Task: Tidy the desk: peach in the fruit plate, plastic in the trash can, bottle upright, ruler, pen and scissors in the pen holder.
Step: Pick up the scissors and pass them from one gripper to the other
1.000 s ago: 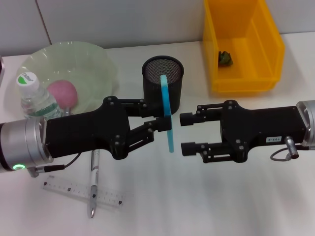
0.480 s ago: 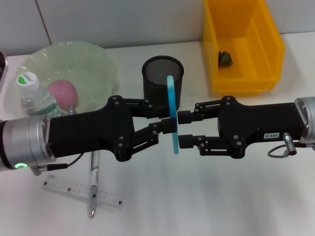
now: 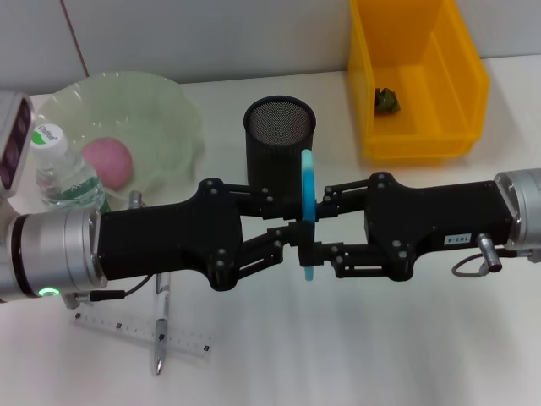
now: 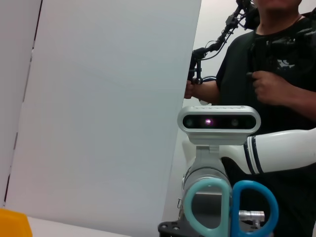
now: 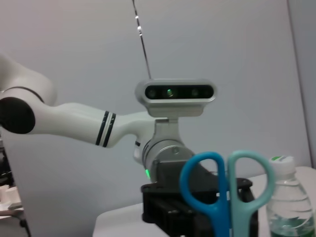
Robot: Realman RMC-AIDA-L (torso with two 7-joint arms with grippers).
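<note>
nearest the camera, the ruler (image 3: 139,330) and pen (image 3: 160,317) lie crossed on the desk, down-left of the pen holder (image 3: 280,145). just in front of the holder the left gripper (image 3: 297,222) is clamped on the scissors (image 3: 308,211), held on edge; the right gripper (image 3: 311,233), half a second ago just beside them, is now closing its fingers around the blades too. left of the holder stand the bottle (image 3: 66,175) and the fruit plate (image 3: 161,118) with the peach (image 3: 107,162); right of it is the yellow bin (image 3: 461,80)

White desk (image 3: 355,355) w/ matte top, evenly lit. Pale grey wall panels (image 3: 211,38) run along far edge. White partition board (image 4: 103,113) stands upright in bkgd.
</note>
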